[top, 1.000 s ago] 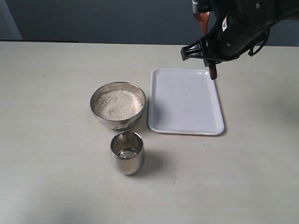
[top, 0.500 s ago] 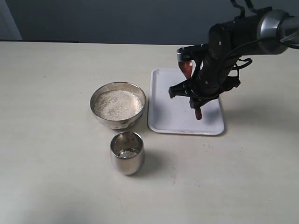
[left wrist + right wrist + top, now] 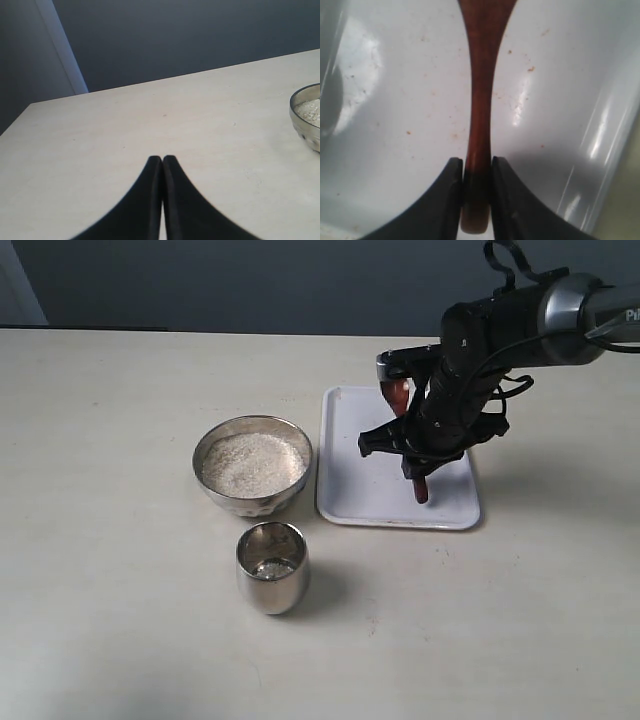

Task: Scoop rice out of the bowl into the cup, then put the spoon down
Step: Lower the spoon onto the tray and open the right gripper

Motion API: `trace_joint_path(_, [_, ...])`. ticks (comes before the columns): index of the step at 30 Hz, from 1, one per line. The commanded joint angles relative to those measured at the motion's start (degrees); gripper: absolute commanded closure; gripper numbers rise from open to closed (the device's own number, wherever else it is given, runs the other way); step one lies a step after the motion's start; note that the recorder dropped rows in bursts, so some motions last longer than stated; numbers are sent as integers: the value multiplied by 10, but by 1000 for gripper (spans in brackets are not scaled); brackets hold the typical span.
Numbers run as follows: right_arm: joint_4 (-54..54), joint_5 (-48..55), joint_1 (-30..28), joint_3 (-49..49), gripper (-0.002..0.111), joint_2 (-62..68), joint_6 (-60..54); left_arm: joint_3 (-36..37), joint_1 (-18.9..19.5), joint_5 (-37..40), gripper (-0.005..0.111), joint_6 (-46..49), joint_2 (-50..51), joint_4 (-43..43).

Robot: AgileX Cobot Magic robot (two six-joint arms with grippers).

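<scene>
The steel bowl [image 3: 252, 466] holds off-white rice [image 3: 253, 462] left of centre; its rim [image 3: 306, 116] also shows at the edge of the left wrist view. In front of it stands the steel cup [image 3: 272, 567] with a little rice at the bottom. My right gripper [image 3: 417, 462] is shut on the reddish-brown wooden spoon [image 3: 480, 100], low over the white tray [image 3: 370, 490]. The spoon's handle end [image 3: 421, 490] pokes out below the fingers and its head [image 3: 400, 393] rises behind. My left gripper [image 3: 162, 159] is shut with nothing in it, above bare table.
The white tray [image 3: 395, 100] carries a few small specks and fills the right wrist view; its raised rim [image 3: 605, 150] runs along one side. The pale table [image 3: 120, 590] stretches around the bowl and cup. A dark wall stands behind.
My right gripper came down from high at the back to low over the tray with the spoon. In the last half second it only settled slightly lower. Bowl and cup stayed put.
</scene>
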Motion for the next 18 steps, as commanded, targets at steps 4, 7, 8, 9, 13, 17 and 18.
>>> trace_joint_path(4, [0, 58, -3, -56, 109, 36, -4, -1, -2, -6, 106, -2, -3, 1])
trace_joint_path(7, [21, 60, -3, -86, 109, 47, -4, -1, -2, -6, 106, -2, -3, 1])
trace_joint_path(8, [23, 60, -3, -94, 109, 48, -4, -1, -2, -6, 106, -2, -3, 1])
trace_joint_path(9, [23, 66, -3, -103, 109, 51, -4, -1, -2, -6, 106, -2, -3, 1])
trace_joint_path(13, [25, 118, -3, -141, 109, 66, -4, -1, -2, -6, 106, -2, -3, 1])
trace_joint_path(17, [34, 145, -3, -157, 109, 82, -12, -1, -2, -6, 106, -2, -3, 1])
trace_joint_path(18, [36, 148, -3, -159, 109, 85, -13, -1, -2, -6, 106, -2, -3, 1])
